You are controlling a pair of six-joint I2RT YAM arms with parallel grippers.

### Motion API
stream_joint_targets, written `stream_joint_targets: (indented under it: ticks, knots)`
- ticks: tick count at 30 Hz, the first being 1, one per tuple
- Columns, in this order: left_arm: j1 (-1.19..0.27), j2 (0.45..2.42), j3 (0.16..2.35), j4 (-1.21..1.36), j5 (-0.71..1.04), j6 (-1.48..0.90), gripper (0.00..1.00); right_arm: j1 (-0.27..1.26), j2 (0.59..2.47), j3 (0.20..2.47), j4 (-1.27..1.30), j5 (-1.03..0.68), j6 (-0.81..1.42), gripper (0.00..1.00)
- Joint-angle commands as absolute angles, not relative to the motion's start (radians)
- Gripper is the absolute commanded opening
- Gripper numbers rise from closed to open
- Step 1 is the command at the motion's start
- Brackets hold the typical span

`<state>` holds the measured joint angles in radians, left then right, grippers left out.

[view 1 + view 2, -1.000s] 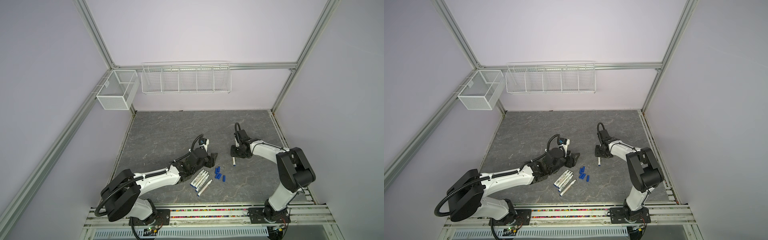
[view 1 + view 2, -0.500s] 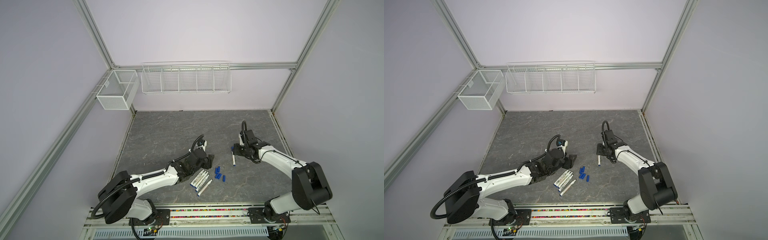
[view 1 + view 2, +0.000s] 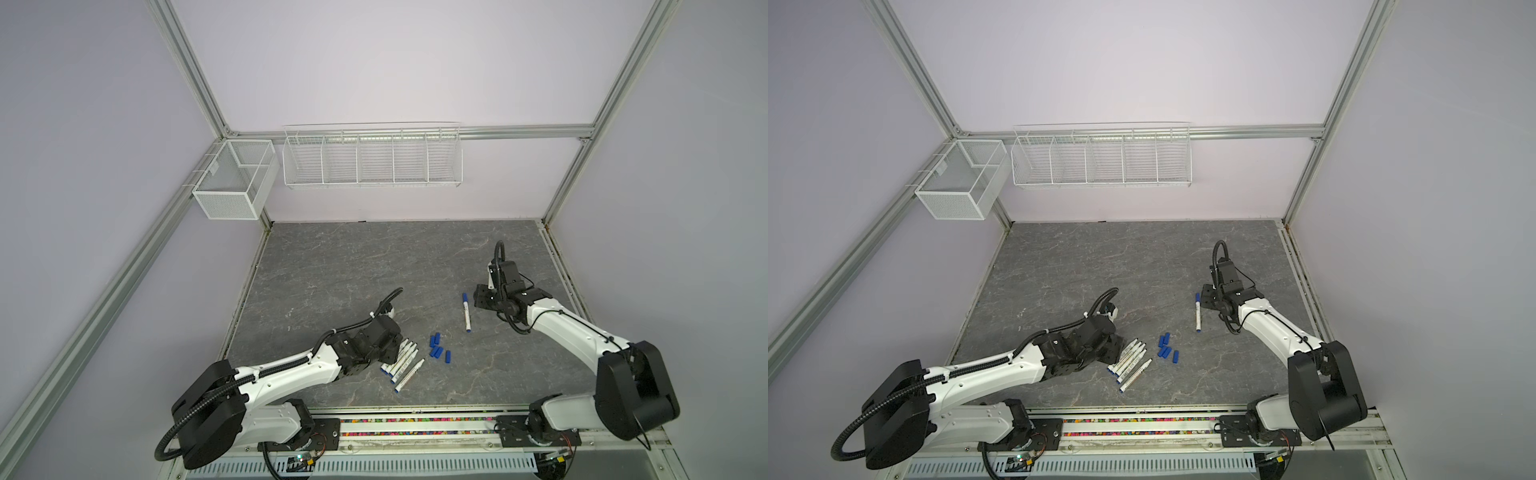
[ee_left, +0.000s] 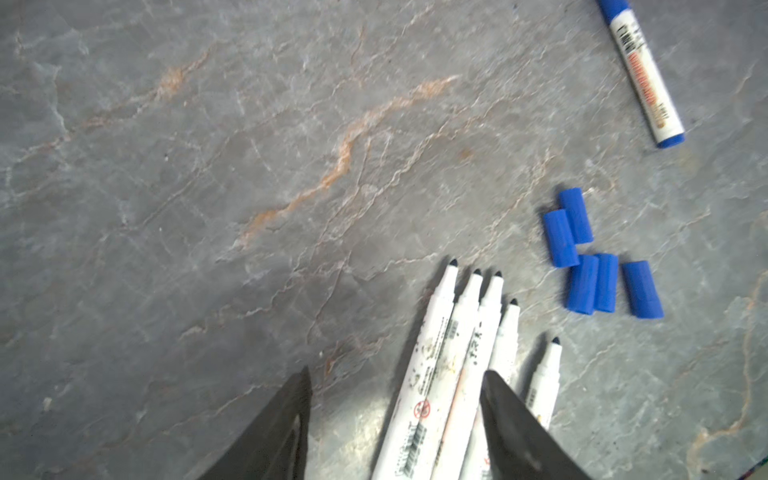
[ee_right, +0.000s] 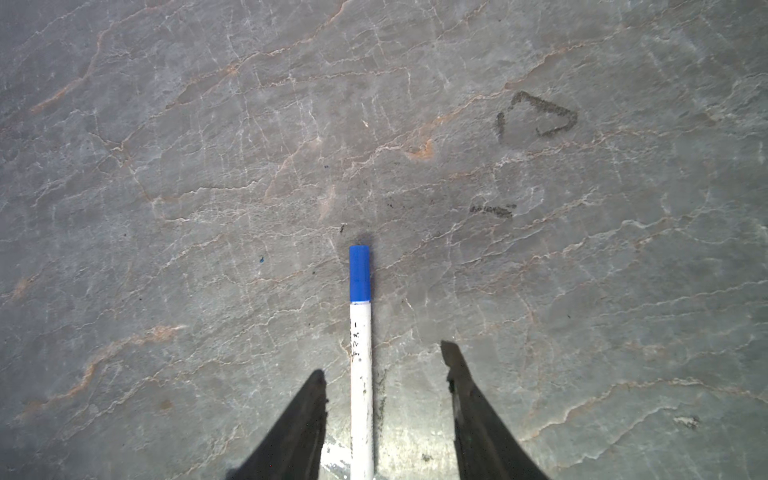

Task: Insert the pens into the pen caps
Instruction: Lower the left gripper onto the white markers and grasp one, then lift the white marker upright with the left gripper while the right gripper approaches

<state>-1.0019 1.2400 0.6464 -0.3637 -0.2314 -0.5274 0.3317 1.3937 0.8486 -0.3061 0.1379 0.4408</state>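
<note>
Several uncapped pens (image 3: 402, 362) (image 3: 1130, 362) lie side by side on the grey table, tips toward several loose blue pen caps (image 3: 437, 347) (image 3: 1167, 351) (image 4: 598, 266). My left gripper (image 3: 390, 349) (image 3: 1112, 348) (image 4: 397, 372) is open and low over the pens' barrels (image 4: 436, 374), with several barrels between its jaws. One capped pen (image 3: 466, 312) (image 3: 1198, 312) (image 4: 644, 70) (image 5: 360, 374) lies apart, its blue cap (image 5: 359, 272) on. My right gripper (image 3: 481, 297) (image 3: 1208, 297) (image 5: 382, 359) is open above it. In the right wrist view the barrel runs between the jaws, touching neither.
A white wire basket (image 3: 372, 160) hangs on the back wall and a mesh box (image 3: 232, 183) on the left frame. Dark marker scribbles (image 5: 536, 116) stain the table. The arms' rail (image 3: 415, 428) runs along the front edge.
My right gripper has risen above the capped pen, which stays flat on the table. My left gripper has drawn back toward the front, onto the loose pens.
</note>
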Motion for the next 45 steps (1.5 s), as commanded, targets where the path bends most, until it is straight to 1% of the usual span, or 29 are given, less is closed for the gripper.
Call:
stream_joint_targets:
  ticks: [1,7,15,21,24,30,35,38,39,42,45]
  knots:
    - [-1.005,1.256,0.643,-0.409,-0.218,-0.558,0.60,0.323,1.404,0.835,-0.291,0.132,0.431,0.50]
    - [-1.005,1.349,0.687,-0.433,-0.170,-0.527,0.59,0.317,1.401,0.840,-0.301,0.125,0.423,0.49]
    - [-1.005,1.428,0.726,-0.441,-0.176,-0.509,0.57,0.313,1.398,0.838,-0.301,0.118,0.425,0.48]
    - [-1.005,1.466,0.723,-0.443,-0.192,-0.517,0.53,0.310,1.393,0.836,-0.302,0.116,0.425,0.48]
    - [-1.006,1.489,0.727,-0.451,-0.201,-0.521,0.48,0.310,1.390,0.836,-0.301,0.112,0.426,0.47]
    - [-1.003,1.543,0.733,-0.457,-0.161,-0.513,0.33,0.309,1.385,0.836,-0.302,0.090,0.434,0.47]
    - [-0.982,1.599,0.739,-0.447,-0.139,-0.511,0.12,0.310,1.362,0.839,-0.308,0.065,0.443,0.47]
    - [-0.961,1.605,0.763,-0.442,-0.145,-0.505,0.02,0.310,1.342,0.841,-0.313,0.029,0.442,0.48]
    - [-0.956,1.600,0.774,-0.440,-0.153,-0.503,0.00,0.312,1.338,0.842,-0.313,0.010,0.441,0.48]
    - [-0.941,1.566,0.817,-0.412,-0.184,-0.503,0.00,0.335,1.321,0.841,-0.299,-0.083,0.439,0.49]
    - [-0.931,1.502,0.833,-0.310,-0.178,-0.497,0.00,0.394,1.300,0.829,-0.233,-0.221,0.428,0.51]
